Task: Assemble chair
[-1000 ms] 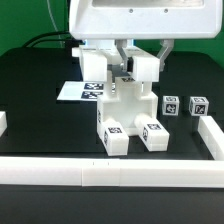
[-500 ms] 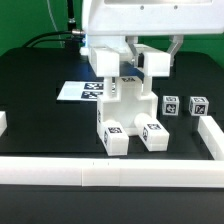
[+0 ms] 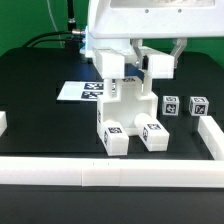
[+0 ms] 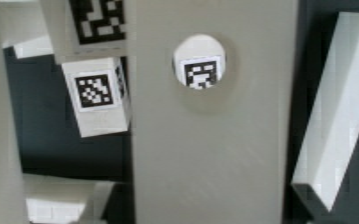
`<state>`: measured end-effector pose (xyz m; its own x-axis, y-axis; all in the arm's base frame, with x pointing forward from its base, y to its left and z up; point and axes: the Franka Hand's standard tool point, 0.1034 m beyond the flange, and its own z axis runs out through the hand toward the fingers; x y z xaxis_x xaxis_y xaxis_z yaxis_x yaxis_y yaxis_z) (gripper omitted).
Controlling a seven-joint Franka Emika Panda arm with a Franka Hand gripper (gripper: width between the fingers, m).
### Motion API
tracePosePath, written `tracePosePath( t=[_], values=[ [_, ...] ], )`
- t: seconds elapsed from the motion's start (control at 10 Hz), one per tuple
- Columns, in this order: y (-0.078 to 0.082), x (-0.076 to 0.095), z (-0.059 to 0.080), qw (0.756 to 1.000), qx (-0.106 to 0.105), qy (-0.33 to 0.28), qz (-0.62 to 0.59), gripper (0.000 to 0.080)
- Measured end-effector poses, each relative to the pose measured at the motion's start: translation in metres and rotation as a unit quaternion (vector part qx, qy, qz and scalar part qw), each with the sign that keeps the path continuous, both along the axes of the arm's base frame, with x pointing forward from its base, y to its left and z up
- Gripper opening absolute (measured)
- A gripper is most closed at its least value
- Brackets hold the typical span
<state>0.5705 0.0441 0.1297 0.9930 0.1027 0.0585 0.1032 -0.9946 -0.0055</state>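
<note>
The part-built chair [image 3: 127,104] stands on the black table, a white block with two tagged legs [image 3: 113,137] pointing toward the front rail. Just above it hangs another white chair piece [image 3: 109,64] with a square post on each side, the other post [image 3: 158,64] at the exterior view's right. My gripper [image 3: 132,60] comes down around the right-hand post and is shut on this piece. In the wrist view a broad white post [image 4: 211,150] with a tag showing through a round hole fills the middle. My fingers do not show there.
Two small tagged white cubes [image 3: 171,105] [image 3: 197,105] sit at the exterior view's right. The marker board [image 3: 82,91] lies behind the chair on the left. White border rails run along the front [image 3: 110,172] and the right side [image 3: 212,135].
My gripper has carried the held piece toward the exterior view's right, over the standing part of the chair. The parts on the table have not moved.
</note>
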Motion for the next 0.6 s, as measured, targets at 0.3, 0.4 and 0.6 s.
tracePosePath(
  t=[0.3, 0.4, 0.6],
  values=[
    [0.0032, -0.0015, -0.0011, 1.000, 0.000, -0.002, 0.002, 0.0284],
    [0.0039, -0.0017, -0.0013, 1.000, 0.000, -0.002, 0.003, 0.0284],
    [0.0045, -0.0018, -0.0014, 1.000, 0.000, -0.002, 0.003, 0.0284]
  ],
)
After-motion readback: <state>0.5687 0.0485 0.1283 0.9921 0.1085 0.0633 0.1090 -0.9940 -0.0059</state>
